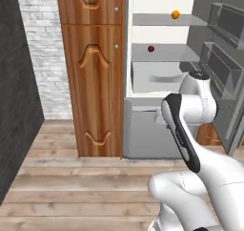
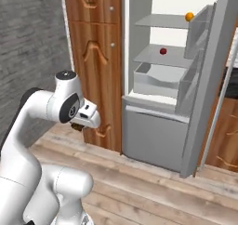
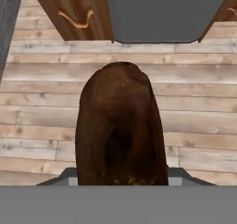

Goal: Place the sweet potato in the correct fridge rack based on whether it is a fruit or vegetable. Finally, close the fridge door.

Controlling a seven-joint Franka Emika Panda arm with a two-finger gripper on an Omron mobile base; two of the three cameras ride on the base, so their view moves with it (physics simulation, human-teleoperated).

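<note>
Wood-plank floor before an open fridge, potato in the end effector.

Kitchen floor lies under the end effector (image 2: 78, 125), which points down and pinches the sweet potato (image 3: 120, 126); in the hand view the tuber's long axis runs along the fingers toward the floor. From there, the two racks lie up and ahead inside the white fridge: the upper rack (image 1: 157, 19) carries one orange ball (image 1: 175, 15), the lower rack (image 1: 159, 52) one red ball (image 1: 151, 48). One grey drawer tub (image 2: 155, 80) sits under the lower rack. One fridge door (image 2: 211, 75) stands swung wide on the right, with two clear bins. My judgement: the arm must lift and reach forward to a rack; which one suits vegetables isn't plain, both balls reading as fruit.
</note>
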